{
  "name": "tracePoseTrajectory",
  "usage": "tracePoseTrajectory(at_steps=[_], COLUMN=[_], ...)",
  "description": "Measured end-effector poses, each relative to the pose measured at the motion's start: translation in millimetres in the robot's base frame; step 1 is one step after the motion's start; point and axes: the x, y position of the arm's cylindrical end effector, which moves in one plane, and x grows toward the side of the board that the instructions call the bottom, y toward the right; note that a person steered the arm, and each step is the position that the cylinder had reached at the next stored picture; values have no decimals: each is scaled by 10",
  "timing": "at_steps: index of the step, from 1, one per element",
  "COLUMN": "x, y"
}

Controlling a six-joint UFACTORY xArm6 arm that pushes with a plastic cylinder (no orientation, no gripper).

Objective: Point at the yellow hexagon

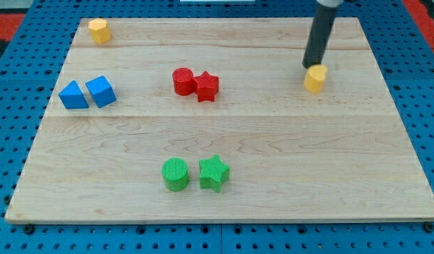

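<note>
A yellow block with a faceted, hexagon-like outline (99, 30) sits near the board's top left corner. A second yellow block (315, 78), whose shape I cannot make out surely, sits at the view's upper right. My tip (312, 66) is at the top edge of this second yellow block, touching it or nearly so. The dark rod rises from there out of the view's top. My tip is far to the right of the top left yellow block.
A red cylinder (183, 80) and red star (207, 86) touch at the upper middle. A blue triangle (73, 94) and blue cube (101, 91) sit at the left. A green cylinder (176, 174) and green star (214, 173) sit at the lower middle. The wooden board (273, 155) lies on blue pegboard.
</note>
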Motion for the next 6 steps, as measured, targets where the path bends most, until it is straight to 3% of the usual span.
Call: tracePoseTrajectory(at_steps=[1, 2, 3, 4, 5, 6], x=[-56, -673, -1025, -651, -592, -867], y=[34, 23, -1015, -2355, -3909, -4719])
